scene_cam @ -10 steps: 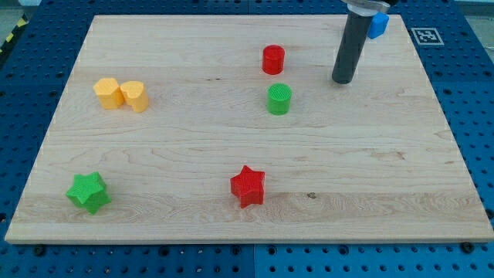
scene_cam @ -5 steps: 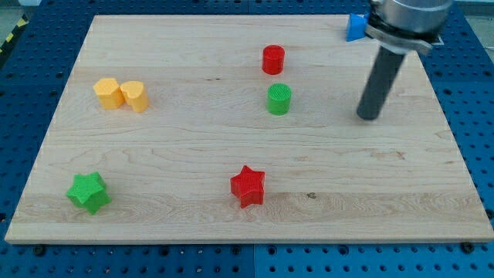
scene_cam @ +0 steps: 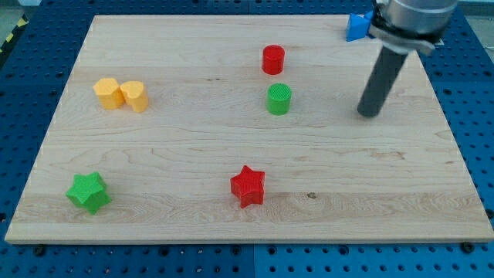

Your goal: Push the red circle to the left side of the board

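The red circle (scene_cam: 272,59) stands on the wooden board (scene_cam: 193,147) near the view's top, a little right of centre. A green circle (scene_cam: 279,100) stands just below it, apart from it. My tip (scene_cam: 369,113) rests on the board well to the view's right of both circles, roughly level with the green one and lower than the red one. It touches no block.
Two yellow blocks (scene_cam: 121,94) sit side by side at the view's left. A green star (scene_cam: 88,192) lies at the bottom left, a red star (scene_cam: 248,186) at the bottom centre. A blue block (scene_cam: 356,27) sits at the board's top right edge, partly behind the rod.
My tip moved right and down, from beside the red circle's level to right of the green circle; in the last half second it barely shifted. No block moved.
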Robot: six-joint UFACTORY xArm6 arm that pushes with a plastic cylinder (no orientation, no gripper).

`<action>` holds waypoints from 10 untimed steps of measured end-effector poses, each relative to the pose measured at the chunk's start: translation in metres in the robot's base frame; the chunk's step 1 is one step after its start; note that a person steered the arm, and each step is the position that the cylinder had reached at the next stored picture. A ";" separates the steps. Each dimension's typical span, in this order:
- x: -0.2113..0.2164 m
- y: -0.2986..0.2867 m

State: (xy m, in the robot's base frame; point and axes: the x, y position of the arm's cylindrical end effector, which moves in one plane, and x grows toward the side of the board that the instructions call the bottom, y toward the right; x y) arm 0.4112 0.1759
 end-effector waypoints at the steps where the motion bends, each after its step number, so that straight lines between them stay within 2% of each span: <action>1: -0.050 -0.058; 3: -0.124 -0.206; 4: -0.143 -0.258; 5: -0.145 -0.297; 6: -0.145 -0.310; 8: -0.148 -0.260; 10: -0.174 -0.301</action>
State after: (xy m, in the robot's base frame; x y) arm 0.2368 -0.1246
